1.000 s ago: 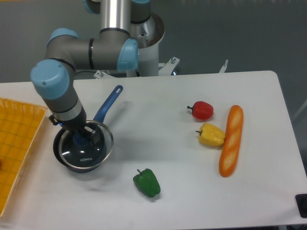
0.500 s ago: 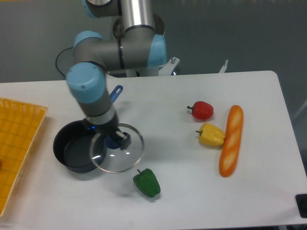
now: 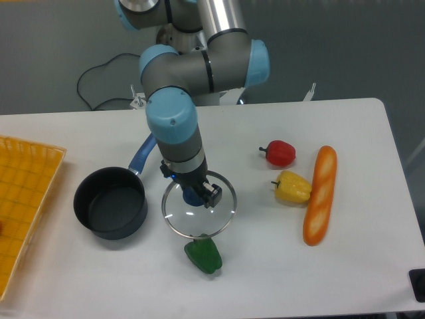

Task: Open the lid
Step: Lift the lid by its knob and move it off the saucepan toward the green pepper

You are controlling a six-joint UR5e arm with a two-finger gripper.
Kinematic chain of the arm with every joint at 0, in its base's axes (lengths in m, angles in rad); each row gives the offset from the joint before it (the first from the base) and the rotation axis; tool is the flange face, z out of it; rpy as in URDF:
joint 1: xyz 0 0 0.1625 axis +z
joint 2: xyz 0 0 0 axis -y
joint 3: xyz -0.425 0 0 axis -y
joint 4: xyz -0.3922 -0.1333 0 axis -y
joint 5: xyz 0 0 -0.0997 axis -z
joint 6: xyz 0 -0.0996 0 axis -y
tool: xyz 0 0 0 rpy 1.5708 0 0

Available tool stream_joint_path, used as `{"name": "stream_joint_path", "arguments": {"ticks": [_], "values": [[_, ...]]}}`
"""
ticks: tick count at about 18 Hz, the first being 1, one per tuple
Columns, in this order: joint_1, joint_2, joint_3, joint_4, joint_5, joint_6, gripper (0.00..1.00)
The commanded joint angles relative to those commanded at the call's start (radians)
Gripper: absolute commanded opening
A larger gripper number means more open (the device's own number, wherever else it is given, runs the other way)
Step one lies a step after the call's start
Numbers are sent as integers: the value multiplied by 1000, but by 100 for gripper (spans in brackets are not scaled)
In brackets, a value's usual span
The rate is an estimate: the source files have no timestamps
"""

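The white table (image 3: 265,266) carries a dark saucepan (image 3: 110,211) (uncovered, blue handle) at left. The glass lid (image 3: 199,207) is clear of the saucepan, just right of it, its lower rim overlapping the green pepper (image 3: 203,255). The gripper (image 3: 193,193) is clamped on the lid's blue knob (image 3: 192,197).

A robotics lab, not a kitchen. The UR5e arm (image 3: 199,63) is mounted behind a white table (image 3: 265,266). Beside its base a black cable (image 3: 99,73) trails over a plain grey floor (image 3: 345,46).
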Motion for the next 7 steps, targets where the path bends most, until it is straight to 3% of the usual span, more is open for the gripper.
{"name": "stream_joint_path", "arguments": {"ticks": [7], "values": [[18,2,-18,-2,8,3,41]]}}
